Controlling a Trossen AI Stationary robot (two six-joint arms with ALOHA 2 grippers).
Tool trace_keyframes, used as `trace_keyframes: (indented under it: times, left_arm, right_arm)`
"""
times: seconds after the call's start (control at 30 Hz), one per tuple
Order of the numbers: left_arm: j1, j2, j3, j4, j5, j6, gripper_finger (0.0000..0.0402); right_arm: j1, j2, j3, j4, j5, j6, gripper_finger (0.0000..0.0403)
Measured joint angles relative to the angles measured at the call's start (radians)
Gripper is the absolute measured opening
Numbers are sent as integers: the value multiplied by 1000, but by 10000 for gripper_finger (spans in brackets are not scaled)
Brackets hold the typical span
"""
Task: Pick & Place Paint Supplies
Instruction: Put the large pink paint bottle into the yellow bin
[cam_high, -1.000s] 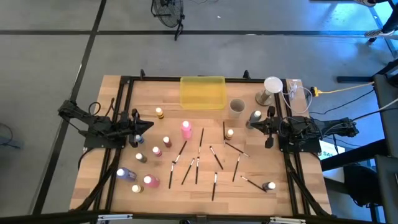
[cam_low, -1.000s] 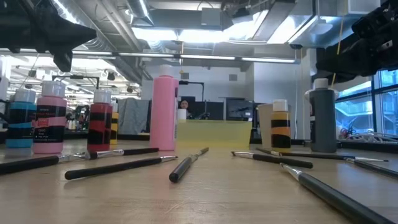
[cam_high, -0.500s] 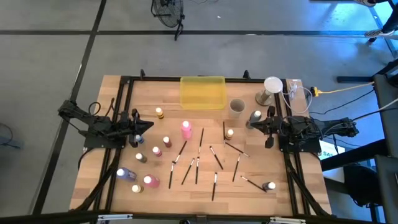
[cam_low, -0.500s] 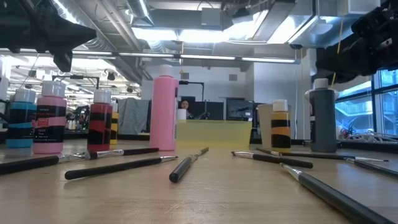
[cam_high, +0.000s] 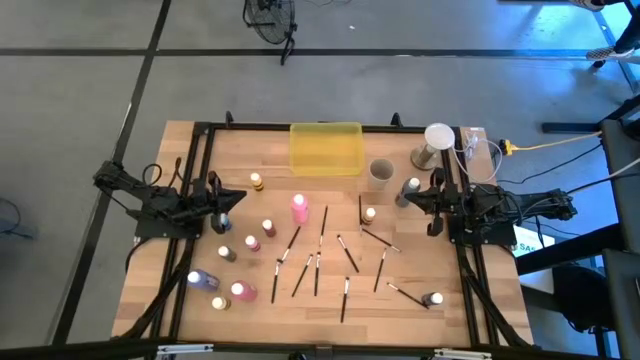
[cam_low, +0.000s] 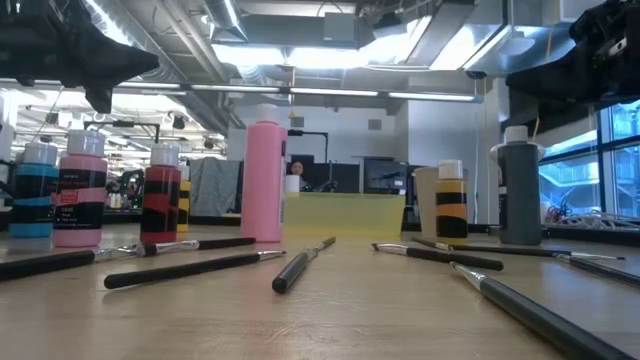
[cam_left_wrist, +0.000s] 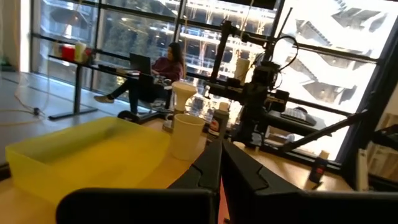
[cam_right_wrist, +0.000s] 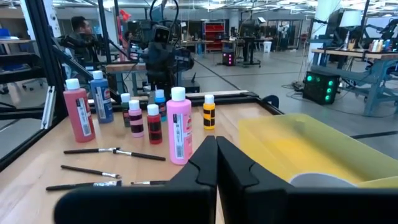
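Several paint bottles stand upright on the wooden table: a tall pink one (cam_high: 298, 207) mid-table, small ones (cam_high: 252, 243) to its left, a grey one (cam_high: 411, 188) at the right. Several thin dark paintbrushes (cam_high: 318, 265) lie flat and scattered on the near middle. My left gripper (cam_high: 240, 198) hovers shut over the table's left side, pointing level toward the middle, with nothing between its fingers (cam_left_wrist: 211, 163). My right gripper (cam_high: 404, 199) hovers shut over the right side beside the grey bottle and also holds nothing, its fingers (cam_right_wrist: 205, 158) pressed together.
A translucent yellow tray (cam_high: 325, 148) sits at the far middle, with a grey-beige cup (cam_high: 380, 172) to its right. A white round-topped object (cam_high: 436, 140) stands at the far right corner. A black frame (cam_high: 200, 130) runs around the table. People sit in the room beyond.
My right gripper has tipped its front upward a little while staying in place. My left gripper has barely moved. Both have stayed shut, and nothing on the table has moved.
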Motion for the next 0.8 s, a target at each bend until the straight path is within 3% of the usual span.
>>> trace_keyframes:
  times: [0.13, 0.3, 0.6, 0.8]
  left_arm:
    - [0, 0, 0, -1, 2, 15, 6]
    - [0, 0, 0, 20, -94, 125, 23]
    - [0, 0, 0, 56, -83, 179, 138]
    - [0, 0, 0, 74, -80, 205, 198]
  right_arm:
    - [0, 0, 0, 0, -3, 16, 1]
    - [1, 0, 0, 0, -80, 28, 1]
    - [0, 0, 0, 3, -129, -76, 1]
    - [0, 0, 0, 50, 36, -192, 12]
